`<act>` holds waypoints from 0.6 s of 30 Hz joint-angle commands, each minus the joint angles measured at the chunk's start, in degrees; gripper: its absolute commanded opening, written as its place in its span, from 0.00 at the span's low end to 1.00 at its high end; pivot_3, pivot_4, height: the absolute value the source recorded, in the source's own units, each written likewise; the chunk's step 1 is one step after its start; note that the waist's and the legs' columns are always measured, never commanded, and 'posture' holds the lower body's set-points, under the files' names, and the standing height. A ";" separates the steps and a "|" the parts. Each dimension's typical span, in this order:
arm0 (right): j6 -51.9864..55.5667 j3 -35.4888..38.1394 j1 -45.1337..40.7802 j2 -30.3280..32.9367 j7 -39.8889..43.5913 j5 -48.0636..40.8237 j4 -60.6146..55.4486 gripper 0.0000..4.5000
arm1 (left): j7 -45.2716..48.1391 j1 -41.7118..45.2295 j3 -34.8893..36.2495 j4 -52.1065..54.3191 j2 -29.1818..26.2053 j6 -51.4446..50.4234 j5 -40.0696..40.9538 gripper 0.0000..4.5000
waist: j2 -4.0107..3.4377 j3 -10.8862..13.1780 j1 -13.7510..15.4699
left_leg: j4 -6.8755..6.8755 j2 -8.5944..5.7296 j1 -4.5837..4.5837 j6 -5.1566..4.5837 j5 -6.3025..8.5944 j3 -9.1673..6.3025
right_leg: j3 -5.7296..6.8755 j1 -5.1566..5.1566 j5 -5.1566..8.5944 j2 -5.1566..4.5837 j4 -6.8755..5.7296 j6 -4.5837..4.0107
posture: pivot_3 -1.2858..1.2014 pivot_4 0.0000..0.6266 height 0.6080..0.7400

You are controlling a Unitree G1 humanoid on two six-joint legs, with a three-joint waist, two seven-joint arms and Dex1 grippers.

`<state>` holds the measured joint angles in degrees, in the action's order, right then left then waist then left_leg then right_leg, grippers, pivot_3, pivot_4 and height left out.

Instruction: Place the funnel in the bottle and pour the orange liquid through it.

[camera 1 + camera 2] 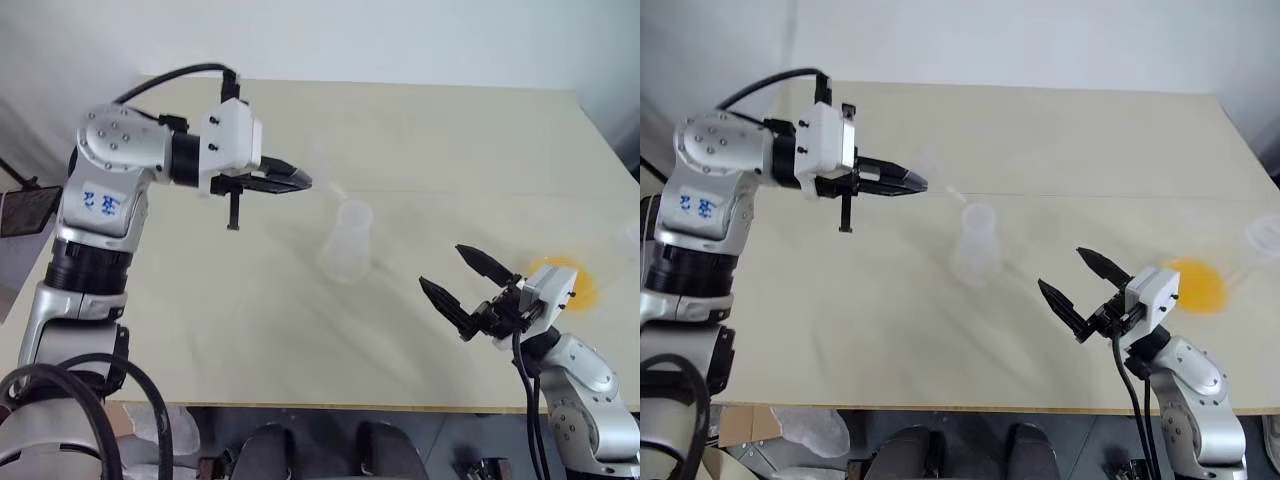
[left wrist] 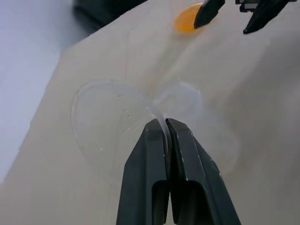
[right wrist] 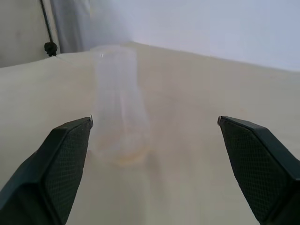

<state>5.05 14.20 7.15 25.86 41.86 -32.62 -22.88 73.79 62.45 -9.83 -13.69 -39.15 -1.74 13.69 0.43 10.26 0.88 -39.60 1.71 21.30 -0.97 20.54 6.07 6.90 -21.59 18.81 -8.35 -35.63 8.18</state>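
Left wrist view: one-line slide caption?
Left gripper shut on the clear funnel's rim above the table; orange liquid and the open right gripper beyond.

Left arm is up high at about 10 o'clock in the head view, elbow bent, forearm running across toward the middle. Left gripper (image 1: 300,181) points sideways to 3 o'clock, roughly level, fingers (image 2: 187,154) pinched together on the thin rim of the funnel (image 2: 110,124), so it's carrying that off the table. Right arm sits low at 4 o'clock, wrist cocked so the right gripper (image 1: 455,275) aims toward 10 o'clock, tilted slightly up. Its two fingers (image 3: 61,159) are spread wide apart, nothing between them.
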 commanded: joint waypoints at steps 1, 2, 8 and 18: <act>-1.56 0.65 0.98 -1.05 -1.79 0.29 -4.07 1.00 | 2.58 3.68 -2.24 -4.93 1.89 5.95 -3.66 0.01 | -0.01 0.01 -0.24 | 0.00 0.04 -0.03 0.00 0.00 0.01 | 0.00 0.00 0.00 0.01 -0.01 0.00 | 0.52 0.24 1.00; -1.53 0.44 1.20 -1.21 -2.21 0.41 -4.50 1.00 | 3.10 4.45 -2.75 -6.33 2.56 7.08 -4.37 0.01 | -0.02 0.01 -0.26 | 0.00 0.05 -0.03 0.01 -0.01 0.00 | 0.01 -0.01 0.00 0.02 -0.03 0.00 | 0.52 0.24 1.00; -1.19 0.85 2.22 -1.10 -3.18 0.59 -5.97 1.00 | 4.26 6.86 -4.61 -12.23 5.04 12.23 -8.20 0.01 | -0.01 0.01 -0.15 | -0.03 0.06 0.00 0.02 -0.01 -0.04 | 0.00 -0.02 0.00 0.02 -0.04 0.00 | 0.52 0.24 1.00; -0.93 0.06 4.14 -1.04 -4.30 1.12 -8.02 1.00 | 6.23 9.44 -5.42 -17.06 9.53 16.22 -10.65 0.05 | 0.01 0.02 0.51 | -0.13 0.04 0.07 -0.04 0.02 -0.08 | 0.02 -0.01 0.00 0.01 -0.04 0.01 | 0.52 0.24 1.00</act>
<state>4.92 13.95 11.02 24.61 37.99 -31.46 -27.99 79.17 69.97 -15.26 -31.77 -29.82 13.84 2.99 0.44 10.29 1.38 -39.73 1.75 21.37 -1.01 20.55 5.99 6.92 -21.60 18.80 -8.34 -35.67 8.19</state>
